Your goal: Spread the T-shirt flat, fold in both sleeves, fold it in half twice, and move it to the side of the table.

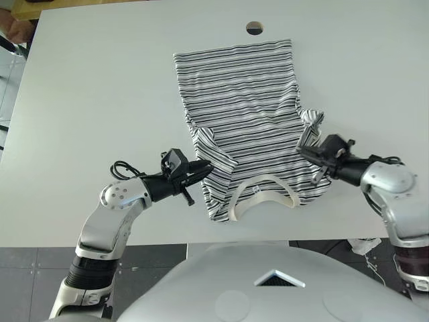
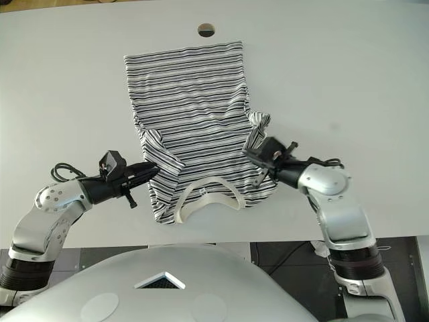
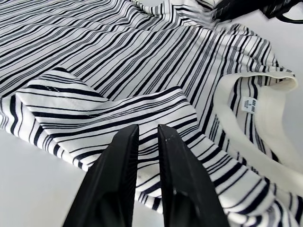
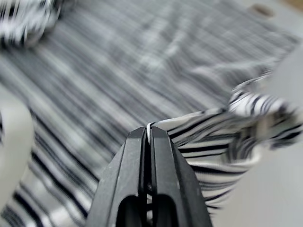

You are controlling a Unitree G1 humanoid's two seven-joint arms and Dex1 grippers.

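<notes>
Sleeve-fold step: T-shirt lies centred on the surface, collar near; left tool sits slightly parted at the folded-in left sleeve, while right tool pinches the right sleeve, which probably needs carrying leftward.

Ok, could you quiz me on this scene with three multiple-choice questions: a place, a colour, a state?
1. Where on the striped cotton T-shirt does the white ribbed collar lie? A the end nearest the robot; B the far end; C hidden underneath.
2. The shirt's dark stripes are: A red; B black; C green.
3. The right gripper is: A wide open; B shut on the shirt's right sleeve; C holding a cup.
Answers: A, the collar faces the robot; B, black on white; B, it pinches sleeve cloth.
</notes>
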